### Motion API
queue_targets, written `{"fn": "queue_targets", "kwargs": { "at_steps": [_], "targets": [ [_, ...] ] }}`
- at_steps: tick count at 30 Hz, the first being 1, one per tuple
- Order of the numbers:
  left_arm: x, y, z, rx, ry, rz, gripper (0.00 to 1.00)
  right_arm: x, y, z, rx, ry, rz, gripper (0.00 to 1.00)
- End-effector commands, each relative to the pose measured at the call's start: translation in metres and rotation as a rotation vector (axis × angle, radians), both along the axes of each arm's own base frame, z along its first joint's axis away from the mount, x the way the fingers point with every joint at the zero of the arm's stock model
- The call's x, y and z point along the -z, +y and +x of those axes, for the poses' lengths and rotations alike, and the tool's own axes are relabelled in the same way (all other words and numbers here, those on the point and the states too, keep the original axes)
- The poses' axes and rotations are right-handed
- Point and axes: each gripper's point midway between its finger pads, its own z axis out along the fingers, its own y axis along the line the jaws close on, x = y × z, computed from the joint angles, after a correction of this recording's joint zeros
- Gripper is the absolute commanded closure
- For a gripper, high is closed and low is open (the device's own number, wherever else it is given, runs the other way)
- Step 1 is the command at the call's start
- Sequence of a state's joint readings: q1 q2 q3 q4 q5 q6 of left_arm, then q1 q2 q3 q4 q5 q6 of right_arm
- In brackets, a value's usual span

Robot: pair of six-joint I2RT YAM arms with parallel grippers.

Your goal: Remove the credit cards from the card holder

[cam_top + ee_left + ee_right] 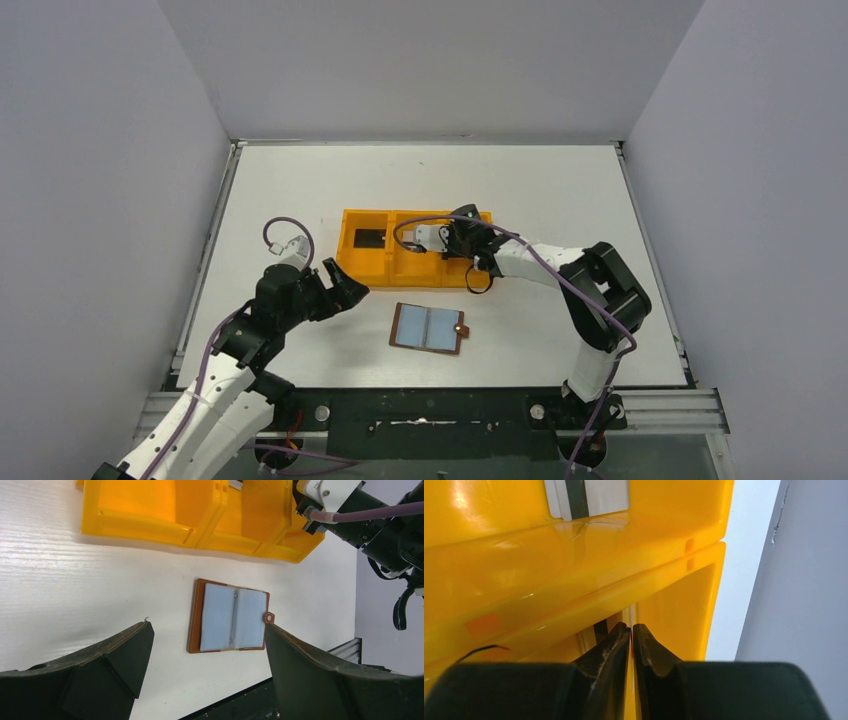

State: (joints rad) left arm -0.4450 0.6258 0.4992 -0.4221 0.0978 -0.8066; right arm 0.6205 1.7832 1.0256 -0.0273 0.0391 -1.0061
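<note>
Centre of the frame, the orange tray [400,273] sits on the white table [560,190], and there's a black card [368,238] lying flat in its left compartment. The right gripper [446,248] is down over the tray's right half, fingers hidden under the wrist, so no call on which compartment. Lower centre, the card holder [428,328] lies open, pale pockets up, snap tab [461,330] poking out on its right edge. And the left gripper [348,288] hovers just off the tray's lower-left corner, jaws parted, up and left of the card holder
</note>
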Motion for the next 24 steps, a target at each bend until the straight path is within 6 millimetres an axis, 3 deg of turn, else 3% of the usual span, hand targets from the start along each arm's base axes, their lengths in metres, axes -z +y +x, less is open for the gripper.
{"fn": "queue_targets", "kwargs": {
  "at_steps": [1, 14, 24],
  "targets": [
    [-0.012, -0.002, 0.006, 0.002, -0.043, -0.015, 0.18, -0.019, 0.004, 0.021, 0.012, -0.088, 0.038, 0.88],
    [-0.009, -0.005, 0.008, 0.011, -0.037, -0.026, 0.18, -0.010, -0.005, 0.001, 0.016, -0.007, 0.077, 0.73],
    [-0.009, -0.006, 0.007, 0.010, -0.033, -0.033, 0.18, -0.022, -0.004, 0.009, 0.082, -0.012, 0.175, 0.66]
  ]
}}
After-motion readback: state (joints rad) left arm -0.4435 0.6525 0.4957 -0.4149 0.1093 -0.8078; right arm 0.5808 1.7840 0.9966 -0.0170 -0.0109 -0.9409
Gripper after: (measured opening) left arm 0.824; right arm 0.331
